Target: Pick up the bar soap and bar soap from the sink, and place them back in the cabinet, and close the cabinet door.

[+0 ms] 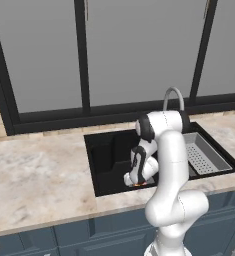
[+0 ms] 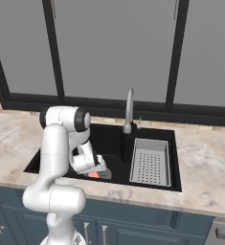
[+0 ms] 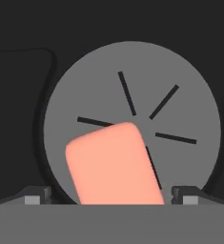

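Bar soap (image 3: 114,166) is seen lying flat on the round grey drain (image 3: 180,95) at the bottom of the black sink (image 1: 106,165), its salmon face covering part of the drain's dark slots. One bar is counted; in the base views it appears only as a small orange sliver below the hand (image 2: 94,175). A grey perforated draining tray (image 2: 151,162) is set in the right part of the basin, and a curved grey faucet (image 2: 129,111) rises from the rim behind it. The marbled counter (image 1: 34,170) surrounds the basin, and blue-grey lower fronts are seen below its edge. Behind the counter, tall grey panels in dark frames fill the wall. The white arm is bent down into the basin, so much of the sink floor is hidden by its forearm in both base views. The gripper (image 3: 111,195) is spread wide, one dark fingertip (image 3: 37,194) seen on each side of the bar, apart from it; nothing is held.
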